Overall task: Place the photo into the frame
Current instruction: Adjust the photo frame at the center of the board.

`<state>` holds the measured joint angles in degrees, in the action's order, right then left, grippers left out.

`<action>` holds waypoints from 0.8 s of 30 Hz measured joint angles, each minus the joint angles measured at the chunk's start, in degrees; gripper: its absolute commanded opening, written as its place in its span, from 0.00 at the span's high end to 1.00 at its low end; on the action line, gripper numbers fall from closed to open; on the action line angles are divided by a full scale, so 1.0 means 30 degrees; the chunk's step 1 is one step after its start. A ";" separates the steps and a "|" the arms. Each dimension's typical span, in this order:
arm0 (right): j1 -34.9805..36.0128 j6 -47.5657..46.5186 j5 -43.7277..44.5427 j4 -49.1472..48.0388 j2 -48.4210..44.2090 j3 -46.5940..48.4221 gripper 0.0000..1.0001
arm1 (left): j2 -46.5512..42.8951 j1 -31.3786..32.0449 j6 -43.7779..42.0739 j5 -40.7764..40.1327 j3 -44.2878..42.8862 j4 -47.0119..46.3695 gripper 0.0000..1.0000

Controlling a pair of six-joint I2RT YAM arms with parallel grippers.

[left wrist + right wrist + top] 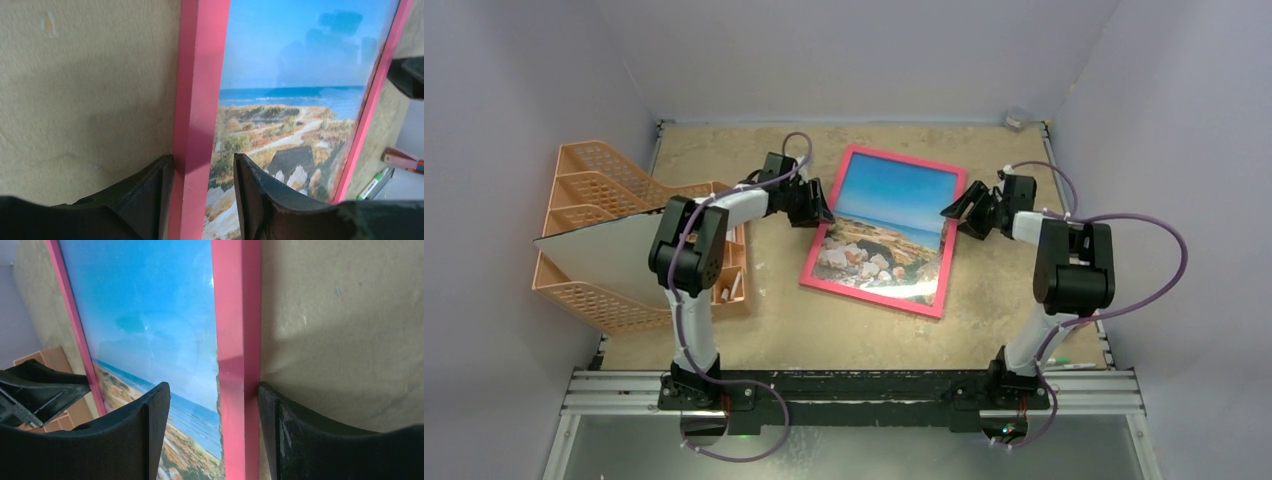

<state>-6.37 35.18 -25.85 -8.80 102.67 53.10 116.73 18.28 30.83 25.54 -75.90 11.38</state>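
The frame [910, 160] lies front up on the table, pink-red, with the photo [889, 225] of blue sky, sea and rocky coast inside it. My left gripper [817, 205] is open at the frame's left rail. In the left wrist view the left gripper [202, 172] straddles that rail [195, 90], with one finger on its outer edge and the other over the photo [295, 75]. My right gripper [959, 213] is open at the right rail. In the right wrist view the right gripper [212, 405] straddles the rail [237, 315], beside the photo [145, 305].
An orange mesh organiser [594, 190] stands at the left with a pale board [594, 255] leaning in it. A small round object [1016, 118] sits in the far right corner. A green marker [372, 185] lies beyond the frame's right side. Walls close in on both sides.
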 measured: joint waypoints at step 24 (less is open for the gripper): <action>0.0962 0.0444 0.4903 0.6390 0.2506 0.6776 0.22 | -0.4867 -0.0226 0.0772 -0.6317 0.3679 0.3861 0.34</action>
<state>-3.49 36.51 -11.14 10.37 110.19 73.43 102.13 17.61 33.15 6.59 -64.86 22.96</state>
